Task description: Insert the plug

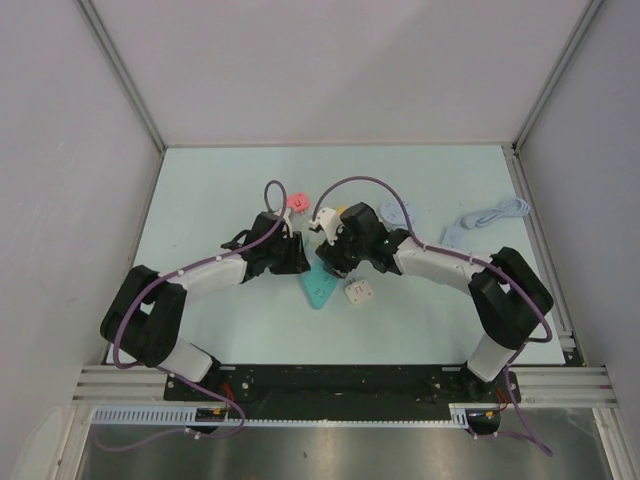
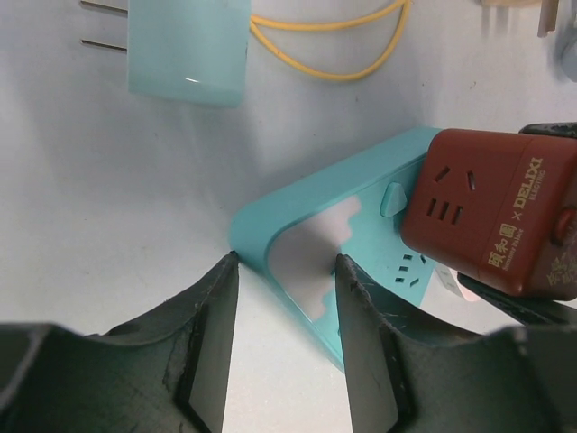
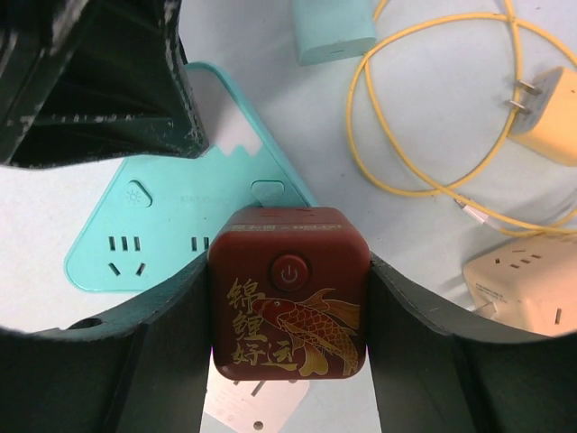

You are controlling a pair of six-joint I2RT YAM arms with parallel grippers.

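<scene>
A dark red cube plug [image 3: 288, 298] with a gold fish and a power button sits between the fingers of my right gripper [image 3: 288, 262], which is shut on its two sides. The cube hangs over the right corner of a teal triangular power strip [image 3: 153, 216], by its button; its prongs are hidden. In the left wrist view the red cube [image 2: 491, 212] covers part of the strip [image 2: 352, 189]. My left gripper [image 2: 287, 262] is open, its fingers straddling the strip's left corner. From above, both grippers meet over the strip [image 1: 320, 290].
A pale teal charger [image 2: 187, 45] and a looping yellow cable [image 3: 424, 171] lie beyond the strip. A yellow charger [image 3: 545, 104] and a cream socket block [image 3: 523, 289] sit to the right. A white adapter [image 1: 358, 291], a pink piece [image 1: 298, 202] and a blue cable [image 1: 490, 215] are on the table.
</scene>
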